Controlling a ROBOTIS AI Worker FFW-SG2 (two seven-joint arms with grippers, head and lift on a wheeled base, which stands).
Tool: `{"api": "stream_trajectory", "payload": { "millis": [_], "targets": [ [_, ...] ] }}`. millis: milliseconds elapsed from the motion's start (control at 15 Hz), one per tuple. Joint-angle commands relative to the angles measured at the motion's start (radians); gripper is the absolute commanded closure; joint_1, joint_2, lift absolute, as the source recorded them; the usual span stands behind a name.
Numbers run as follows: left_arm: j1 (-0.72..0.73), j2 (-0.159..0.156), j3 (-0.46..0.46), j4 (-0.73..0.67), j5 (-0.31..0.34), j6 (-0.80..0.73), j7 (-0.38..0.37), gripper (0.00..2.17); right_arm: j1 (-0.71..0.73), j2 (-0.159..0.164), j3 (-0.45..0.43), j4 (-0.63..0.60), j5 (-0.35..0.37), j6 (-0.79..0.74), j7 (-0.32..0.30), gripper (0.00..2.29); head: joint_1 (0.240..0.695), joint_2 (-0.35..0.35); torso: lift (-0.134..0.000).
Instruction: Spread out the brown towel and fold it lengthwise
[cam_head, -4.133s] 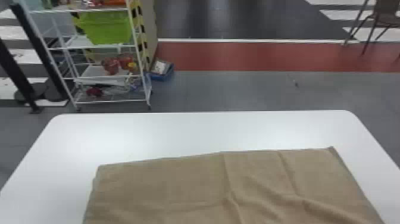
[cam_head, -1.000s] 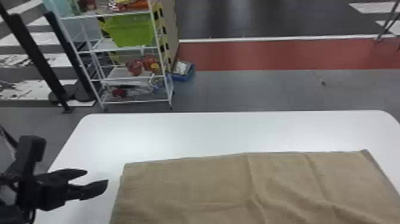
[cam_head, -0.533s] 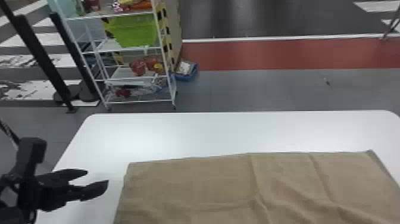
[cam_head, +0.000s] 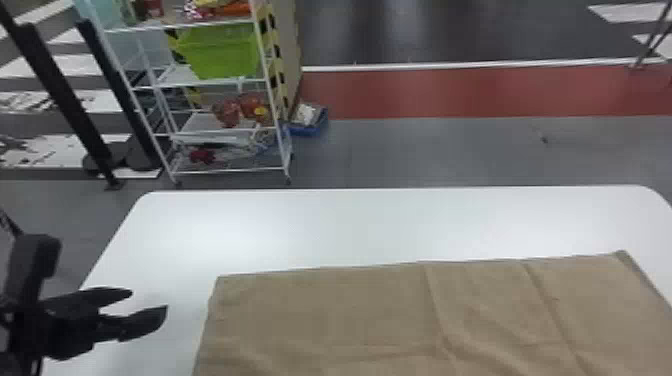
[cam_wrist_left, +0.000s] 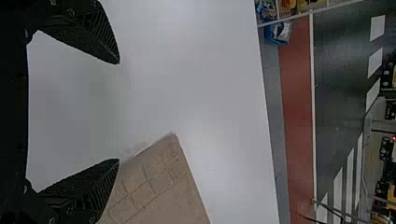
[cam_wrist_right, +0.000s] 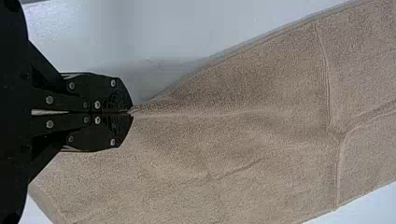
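- The left black two-fingered gripper (cam_head: 149, 302) now sits slightly farther outward, fingers wide, beside the flat brown cloth towel (cam_head: 320, 315) on the white table (cam_head: 350, 225).
- The right black gripper (cam_wrist_right: 132, 111) pinches the towel's edge.
- Folding probably awaits a left-hand grasp.

The white tabletop (cam_head: 350, 225) is brightly lit; toward 12 o'clock in the head view, pale glare is reflected by the dark floor (cam_head: 410, 30). Beside the brown towel (cam_wrist_right: 261, 84), a soft shadow is cast.
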Motion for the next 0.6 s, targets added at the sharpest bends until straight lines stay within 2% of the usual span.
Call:
{"api": "stream_trajectory", "payload": {
  "millis": [0, 67, 133, 200, 267, 333, 400, 533],
  "targets": [
    [0.000, 0.003, 0.003, 0.006, -0.002, 0.000, 0.000, 0.15, 0.034, -0.022, -0.024, 0.004, 0.005, -0.004, 0.005, 1.33, 0.695, 0.096, -0.122],
    [-0.005, 0.003, 0.001, 0.013, -0.003, 0.000, 0.001, 0.15, 0.034, -0.022, -0.024, 0.006, 0.005, 0.011, 0.005, 1.25, 0.695, 0.088, -0.122],
    [-0.008, 0.003, -0.002, 0.020, -0.005, 0.000, 0.001, 0.15, 0.032, -0.022, -0.024, 0.006, -0.005, 0.048, 0.005, 1.06, 0.695, 0.080, -0.122],
    [-0.011, 0.003, -0.004, 0.023, -0.007, 0.000, 0.001, 0.15, 0.011, -0.022, -0.033, 0.001, -0.058, 0.128, 0.005, 0.55, 0.695, 0.070, -0.122],
    [-0.011, 0.003, -0.004, 0.023, -0.008, 0.000, 0.001, 0.15, -0.014, -0.022, -0.074, -0.010, -0.150, 0.204, 0.005, 0.19, 0.695, 0.064, -0.122],
    [-0.011, 0.003, -0.004, 0.023, -0.011, 0.000, 0.001, 0.15, -0.020, -0.022, -0.105, -0.017, -0.224, 0.238, 0.005, 0.06, 0.695, 0.059, -0.122],
    [-0.011, 0.005, -0.002, 0.024, -0.014, 0.000, 0.001, 0.15, -0.031, -0.022, -0.117, -0.017, -0.259, 0.253, 0.005, 0.06, 0.695, 0.051, -0.122],
    [-0.011, 0.011, 0.000, 0.032, -0.014, 0.000, 0.001, 0.15, -0.046, -0.013, -0.108, -0.014, -0.265, 0.263, 0.005, 0.08, 0.695, 0.040, -0.122]
  ]
}}
